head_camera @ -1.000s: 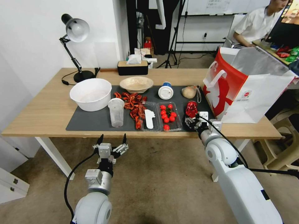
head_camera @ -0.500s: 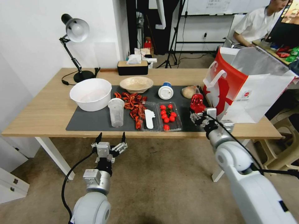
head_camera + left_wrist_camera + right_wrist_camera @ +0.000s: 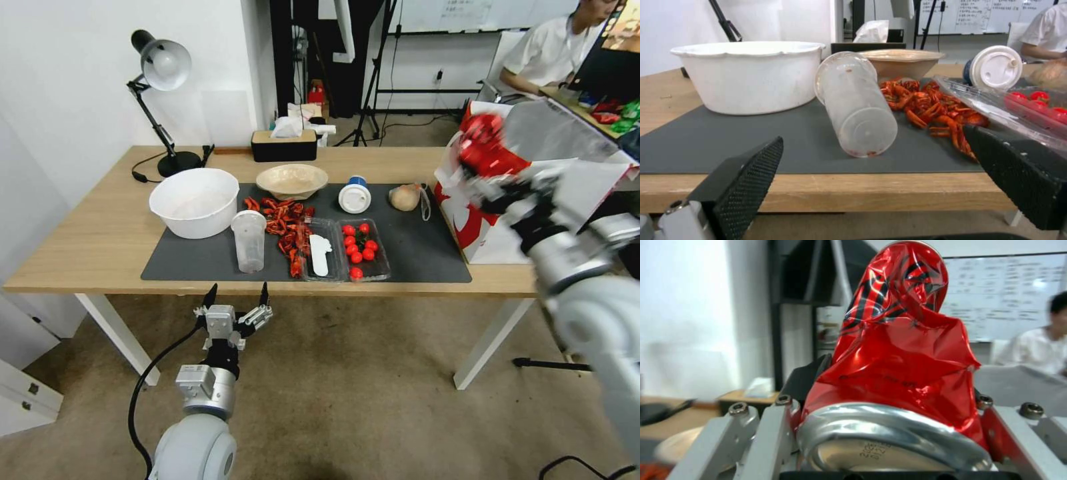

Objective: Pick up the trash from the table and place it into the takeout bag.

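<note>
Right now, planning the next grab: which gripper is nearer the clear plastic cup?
Left. The left gripper hangs open just below the table edge before the clear plastic cup; the right gripper is up by the bag.

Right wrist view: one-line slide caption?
Right gripper, jaws shut on a crushed red drink can, with a whiteboard in the room behind.

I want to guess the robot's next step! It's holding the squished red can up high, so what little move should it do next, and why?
Probably carry it a little farther over the takeout bag opening, then let go. The right gripper is shut on the crushed red can, held at the bag's near rim, above the table, not yet inside.
</note>
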`<state>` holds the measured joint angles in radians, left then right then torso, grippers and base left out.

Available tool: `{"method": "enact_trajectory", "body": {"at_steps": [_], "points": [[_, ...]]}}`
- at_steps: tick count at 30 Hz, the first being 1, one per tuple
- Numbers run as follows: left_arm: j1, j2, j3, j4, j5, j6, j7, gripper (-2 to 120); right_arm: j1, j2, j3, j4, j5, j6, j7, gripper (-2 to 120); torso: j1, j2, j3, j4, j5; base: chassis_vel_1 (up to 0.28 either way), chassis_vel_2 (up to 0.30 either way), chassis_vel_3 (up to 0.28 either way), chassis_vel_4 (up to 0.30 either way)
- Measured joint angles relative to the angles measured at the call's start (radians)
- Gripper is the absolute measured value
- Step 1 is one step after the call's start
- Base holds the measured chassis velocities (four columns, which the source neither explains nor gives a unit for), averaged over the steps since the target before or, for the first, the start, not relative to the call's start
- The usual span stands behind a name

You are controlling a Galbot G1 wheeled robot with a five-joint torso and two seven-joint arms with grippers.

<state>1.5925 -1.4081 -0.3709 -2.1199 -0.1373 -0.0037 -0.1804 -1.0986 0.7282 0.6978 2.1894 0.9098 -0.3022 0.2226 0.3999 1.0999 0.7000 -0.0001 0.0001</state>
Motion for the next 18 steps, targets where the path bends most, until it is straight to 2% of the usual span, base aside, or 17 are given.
{"method": "enact_trajectory", "body": {"at_steps": [6,9,18], "points": [[0.002,-0.004,0.002,-0.005,0.006,0.000,0.000,100,0.098,-0.034,-0.022,-0.078,0.042,0.008,0.093,45,0.000,0.000,0.000,0.0001,0.0001,0.000,0.000,0.000,0.000],[0.002,-0.007,0.003,-0.006,0.007,0.001,0.000,100,0.163,-0.044,-0.052,-0.157,0.054,-0.001,0.142,45,0.000,0.000,0.000,0.0002,0.0000,0.000,0.000,0.000,0.000],[0.002,-0.015,0.012,0.000,0.015,0.004,0.001,100,0.214,-0.054,-0.083,-0.288,0.088,-0.010,0.140,45,0.000,0.000,0.000,-0.0001,0.0000,0.000,0.000,0.000,0.000]]}}
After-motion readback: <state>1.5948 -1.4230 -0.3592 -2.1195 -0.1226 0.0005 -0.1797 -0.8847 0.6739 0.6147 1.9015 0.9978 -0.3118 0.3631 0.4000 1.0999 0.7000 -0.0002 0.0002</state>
